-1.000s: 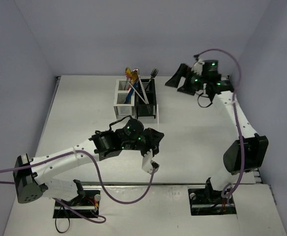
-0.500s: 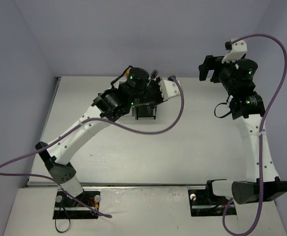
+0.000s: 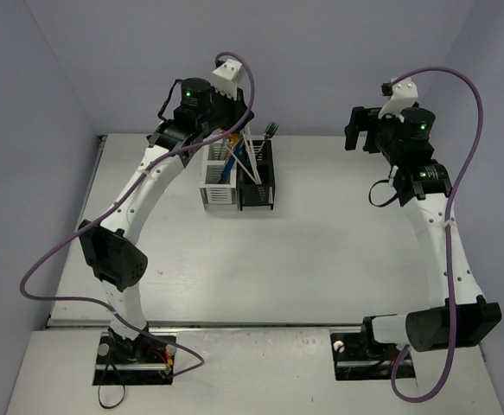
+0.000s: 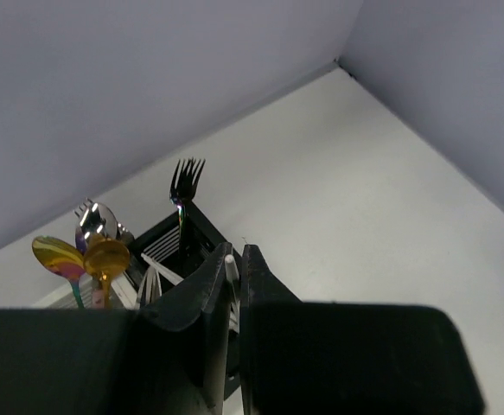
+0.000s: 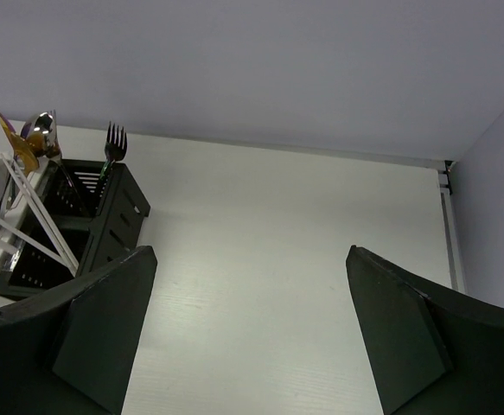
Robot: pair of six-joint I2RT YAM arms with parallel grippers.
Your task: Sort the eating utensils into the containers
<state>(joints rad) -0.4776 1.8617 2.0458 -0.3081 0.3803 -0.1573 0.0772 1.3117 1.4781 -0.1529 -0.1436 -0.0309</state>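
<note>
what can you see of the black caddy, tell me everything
The black caddy is a small square upright box, plastic by the look of it, with an open top and horizontal slots cut in its sides. It stands upright near the far edge of the white table, its left side against the matching white caddy. A dark fork stands in its far corner, tines up, and thin pale sticks lean across its top.

A white table (image 3: 321, 251) carries a white caddy (image 3: 218, 192) touching a black caddy (image 3: 257, 194)
</note>
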